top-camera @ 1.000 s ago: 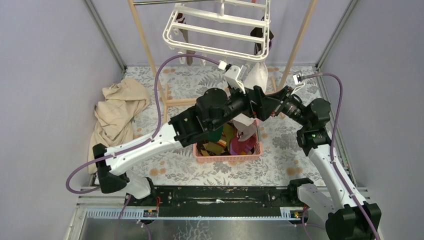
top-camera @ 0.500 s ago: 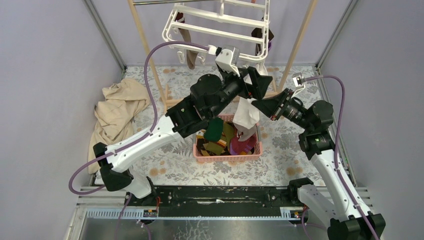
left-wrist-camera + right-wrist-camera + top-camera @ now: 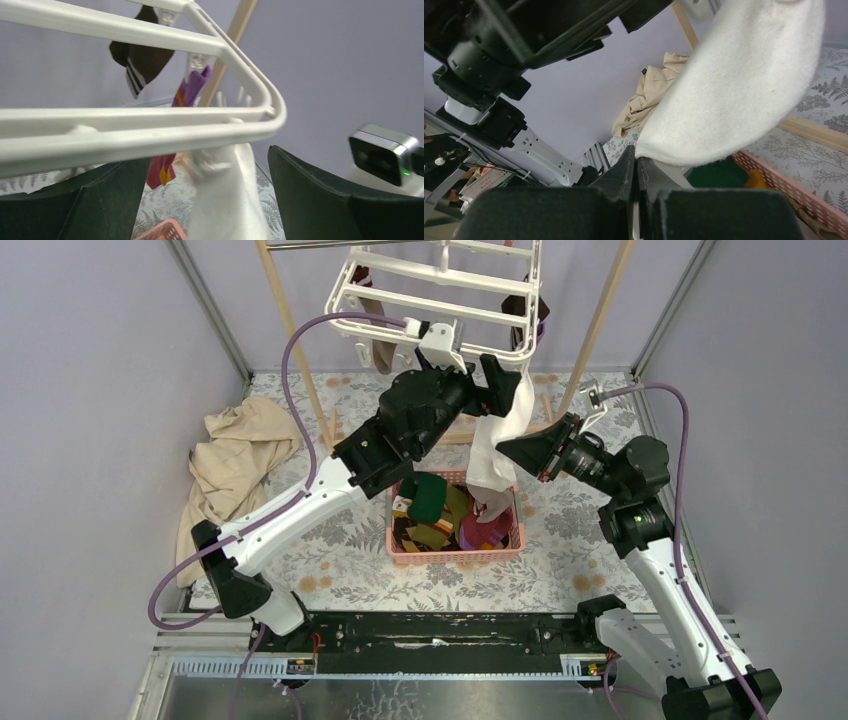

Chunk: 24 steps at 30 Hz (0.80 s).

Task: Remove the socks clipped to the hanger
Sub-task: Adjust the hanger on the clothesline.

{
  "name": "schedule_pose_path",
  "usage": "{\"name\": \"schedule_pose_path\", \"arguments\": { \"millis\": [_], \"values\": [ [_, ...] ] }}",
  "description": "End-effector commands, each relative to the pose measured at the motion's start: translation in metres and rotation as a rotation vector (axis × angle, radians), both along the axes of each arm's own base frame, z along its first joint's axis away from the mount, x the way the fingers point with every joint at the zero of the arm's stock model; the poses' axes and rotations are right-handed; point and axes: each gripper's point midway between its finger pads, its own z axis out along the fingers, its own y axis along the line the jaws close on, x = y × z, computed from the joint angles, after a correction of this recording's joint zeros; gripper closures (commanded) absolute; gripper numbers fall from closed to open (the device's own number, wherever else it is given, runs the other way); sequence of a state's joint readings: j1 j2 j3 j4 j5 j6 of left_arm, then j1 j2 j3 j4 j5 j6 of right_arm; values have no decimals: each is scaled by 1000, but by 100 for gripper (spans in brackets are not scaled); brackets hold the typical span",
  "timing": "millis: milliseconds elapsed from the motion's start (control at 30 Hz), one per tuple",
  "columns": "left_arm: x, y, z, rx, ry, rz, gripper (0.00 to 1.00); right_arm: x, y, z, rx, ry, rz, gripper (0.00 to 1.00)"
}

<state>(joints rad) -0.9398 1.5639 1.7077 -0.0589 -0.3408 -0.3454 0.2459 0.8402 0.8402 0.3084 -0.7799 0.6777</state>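
Socks remain clipped along the hanger [image 3: 440, 306], which hangs high at the far side of the table, inside the wooden frame [image 3: 290, 335]. The white sock [image 3: 492, 455] dangles from a clip at the hanger's near right corner, and its toe end hangs well above the pink basket [image 3: 455, 556] on the floral table.

The left claw [image 3: 478, 380] is raised to that corner with its jaws spread wide and holding nothing. In the left wrist view its two black fingers [image 3: 320, 200] stand on either side of the white sock [image 3: 225, 200] and its clip, just under the hanger's rounded corner [image 3: 125, 132]. The sock's top lies between them, and neither finger visibly touches it.

The right claw [image 3: 505, 448] comes in from the right, lower down and level with the sock's middle. Its jaws are clenched on the white sock. From the right wrist, the fingers [image 3: 624, 175] are pressed together with the lower edge of the white sock [image 3: 744, 85] caught at their tips.

Beyond the corner, a brown striped sock [image 3: 142, 60] and a purple sock [image 3: 187, 92] hang from clips on the hanger's far side. More colourful socks lie heaped in the basket, and a beige cloth [image 3: 235, 455] sits crumpled well to the left.
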Motion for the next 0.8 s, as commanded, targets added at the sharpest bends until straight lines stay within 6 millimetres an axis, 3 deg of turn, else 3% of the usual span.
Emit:
{"name": "schedule_pose_path", "arguments": {
  "millis": [0, 367, 767],
  "values": [
    [12, 30, 22, -54, -48, 77, 7, -13, 11, 21, -13, -70, 65, 100],
    [32, 83, 20, -73, -37, 170, 7, -17, 37, 16, -54, -59, 129, 100],
    [39, 142, 16, -104, -29, 249, 7, -19, 75, 14, -94, -64, 189, 100]
  ]
}}
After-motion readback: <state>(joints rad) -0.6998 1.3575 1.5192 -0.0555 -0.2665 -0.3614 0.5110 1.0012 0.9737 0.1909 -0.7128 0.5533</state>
